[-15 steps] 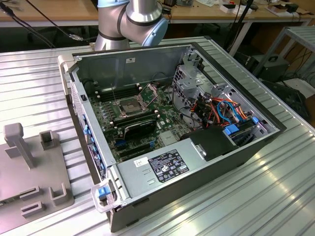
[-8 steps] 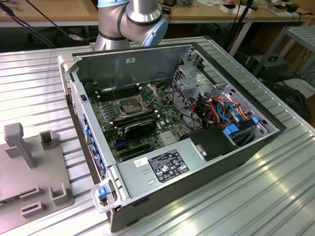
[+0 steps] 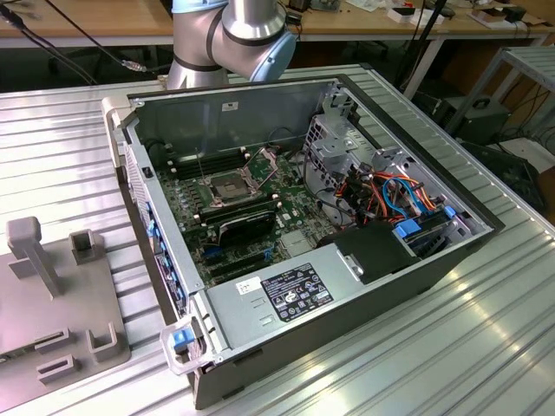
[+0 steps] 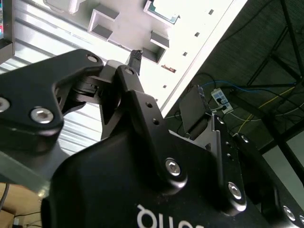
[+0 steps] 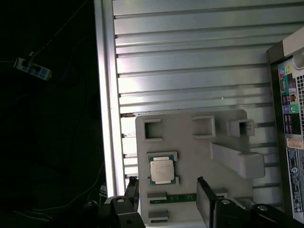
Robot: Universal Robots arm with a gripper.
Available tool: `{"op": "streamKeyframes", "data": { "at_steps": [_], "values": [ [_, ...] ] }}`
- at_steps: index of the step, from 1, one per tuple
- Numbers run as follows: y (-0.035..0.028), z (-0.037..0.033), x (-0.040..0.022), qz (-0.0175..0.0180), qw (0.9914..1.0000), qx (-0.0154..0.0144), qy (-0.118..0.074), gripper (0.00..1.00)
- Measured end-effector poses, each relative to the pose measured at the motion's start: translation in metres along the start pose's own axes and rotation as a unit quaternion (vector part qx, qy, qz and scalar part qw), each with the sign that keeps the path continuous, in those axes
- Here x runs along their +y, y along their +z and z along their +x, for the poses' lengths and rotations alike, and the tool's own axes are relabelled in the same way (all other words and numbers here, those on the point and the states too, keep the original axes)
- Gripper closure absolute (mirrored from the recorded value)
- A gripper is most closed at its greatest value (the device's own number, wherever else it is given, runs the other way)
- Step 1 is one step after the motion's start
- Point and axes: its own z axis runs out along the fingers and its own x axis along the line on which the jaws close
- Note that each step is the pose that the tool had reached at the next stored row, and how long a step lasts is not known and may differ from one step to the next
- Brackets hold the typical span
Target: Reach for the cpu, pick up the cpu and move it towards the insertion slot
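First wrist view — jaws wide apart, empty, partly cut off; cpu (image 5: 162,169) sits untouched in grey fixture (image 5: 190,156)

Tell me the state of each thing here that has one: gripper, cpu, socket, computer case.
gripper, jaws open, holding nothing.
cpu, lying flat in its holder on the grey plate, not gripped.
insertion slot, empty, its metal frame apparently hinged up.
computer case, lying on its side, side panel off.
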Motion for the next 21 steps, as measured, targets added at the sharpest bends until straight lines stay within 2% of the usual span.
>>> {"op": "streamKeyframes", "data": {
  "at_steps": [5, 6, 12, 18, 21],
  "values": [
    [0.0000, 0.0000, 0.0000, 0.0000, 1.00000, 0.0000, 0.000, 0.39],
    [0.0000, 0.0000, 0.0000, 0.0001, 1.00000, 0.0000, 0.000, 0.33],
    [0.0006, 0.0001, 0.0000, 0.0001, 1.00000, 0.0000, -0.001, 0.33],
    [0.0053, 0.0002, -0.0002, -0.0001, 0.99994, 0.0009, -0.011, 0.33],
    [0.0099, 0.0003, -0.0005, 0.0000, 0.99991, 0.0011, -0.013, 0.33]
  ]
}}
